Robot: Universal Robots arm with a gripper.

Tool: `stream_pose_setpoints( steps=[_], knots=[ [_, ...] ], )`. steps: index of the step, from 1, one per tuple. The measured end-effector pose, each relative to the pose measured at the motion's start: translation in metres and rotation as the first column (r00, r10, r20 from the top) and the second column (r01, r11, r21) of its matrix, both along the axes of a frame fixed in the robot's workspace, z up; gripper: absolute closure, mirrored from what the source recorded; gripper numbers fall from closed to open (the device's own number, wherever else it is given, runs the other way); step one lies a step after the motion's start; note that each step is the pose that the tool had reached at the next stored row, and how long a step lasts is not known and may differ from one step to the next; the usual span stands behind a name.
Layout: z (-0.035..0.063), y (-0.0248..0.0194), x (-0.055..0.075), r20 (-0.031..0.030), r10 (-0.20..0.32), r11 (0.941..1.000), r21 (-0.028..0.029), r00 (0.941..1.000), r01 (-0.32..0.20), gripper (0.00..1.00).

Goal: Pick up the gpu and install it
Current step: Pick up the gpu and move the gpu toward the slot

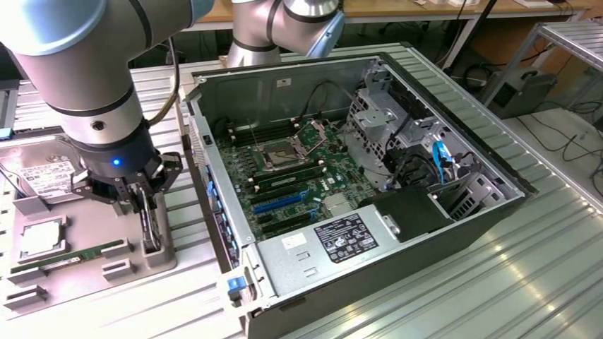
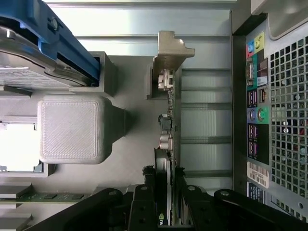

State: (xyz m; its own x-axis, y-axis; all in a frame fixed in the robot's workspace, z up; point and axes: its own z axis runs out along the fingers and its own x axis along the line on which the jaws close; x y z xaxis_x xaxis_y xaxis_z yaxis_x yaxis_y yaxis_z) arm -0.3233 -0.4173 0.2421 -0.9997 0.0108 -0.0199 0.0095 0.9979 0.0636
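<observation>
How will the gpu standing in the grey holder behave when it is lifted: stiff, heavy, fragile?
Probably stiff: the gpu stands on edge without bending. Likely light, being so thin. Its exposed small parts look fragile, and outside the grey holder it would probably tip over.

Ext. view: gpu (image 1: 149, 230) upper part hidden behind gripper (image 1: 142, 208); arm (image 1: 75, 70) cut off at upper left of frame; PC case (image 1: 396, 275) corner cut off at bottom edge. Hard drive (image 1: 39, 178) label print too small to read.
</observation>
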Motion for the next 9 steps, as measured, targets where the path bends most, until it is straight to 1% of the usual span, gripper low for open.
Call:
stream_pose_setpoints(
  steps=[3, 9],
  knots=[
    [0.0094, 0.0000, 0.000, 0.0001, 0.000, 1.0000, 0.0000, 1.0000, 0.000, 0.74],
    [0.0373, -0.0001, 0.000, 0.0000, 0.000, 1.0000, -0.0001, 1.0000, 0.000, 0.74]
  ],
)
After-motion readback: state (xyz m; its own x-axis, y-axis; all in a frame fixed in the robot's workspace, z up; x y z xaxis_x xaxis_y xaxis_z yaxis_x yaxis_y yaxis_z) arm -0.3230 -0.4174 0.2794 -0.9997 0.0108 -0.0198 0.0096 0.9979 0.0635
